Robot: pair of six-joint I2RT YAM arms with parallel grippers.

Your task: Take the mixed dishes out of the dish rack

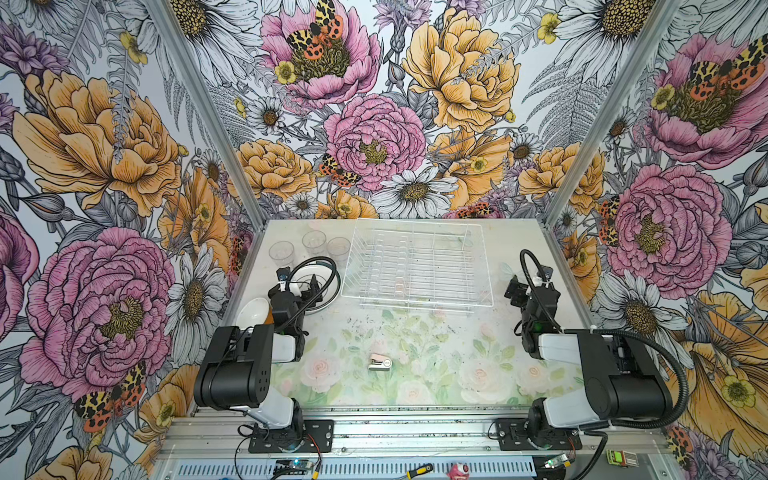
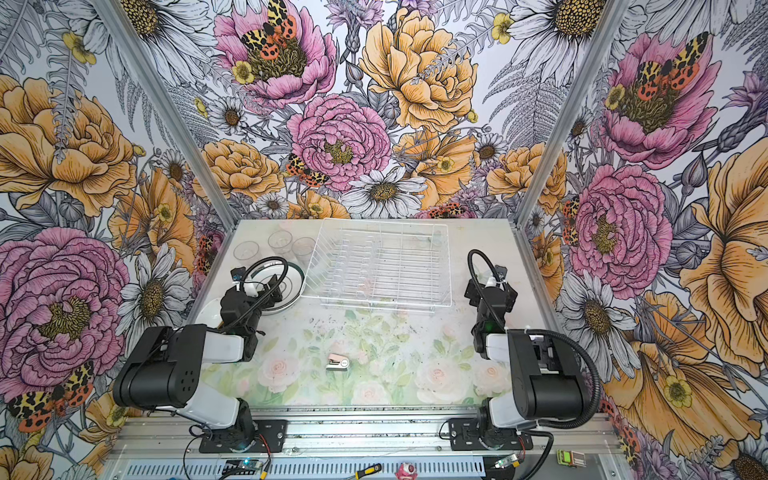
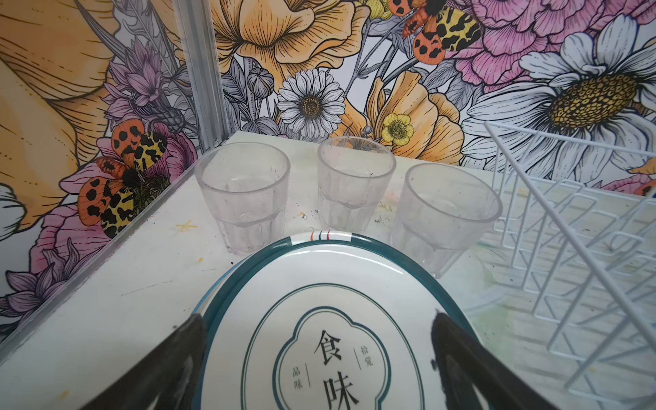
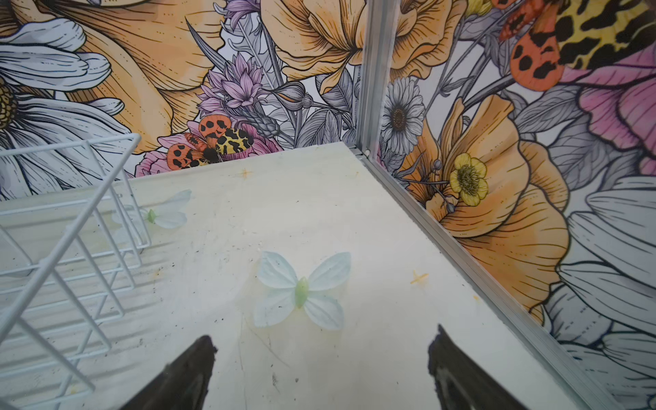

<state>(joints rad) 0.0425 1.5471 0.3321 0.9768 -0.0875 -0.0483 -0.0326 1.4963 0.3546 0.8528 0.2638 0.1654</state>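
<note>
White wire dish rack (image 1: 417, 266) looked empty; teal-rimmed white plate (image 3: 319, 262) lay under released left end effector (image 3: 316, 319), clear tumblers (image 3: 355, 177) beyond. Right end effector (image 4: 321, 337) released, empty. Unloading apparently complete.

Counted on my table (image 1: 415, 332): three clear tumblers (image 3: 245, 198) (image 3: 355, 184) (image 3: 447, 216), one white wire dish rack (image 1: 415, 306), one small pink-white stapler (image 1: 379, 363), one pale bowl (image 1: 252, 311), and a stack of teal-rimmed plates (image 3: 319, 269) showing at least two rims; full count hidden.
</note>
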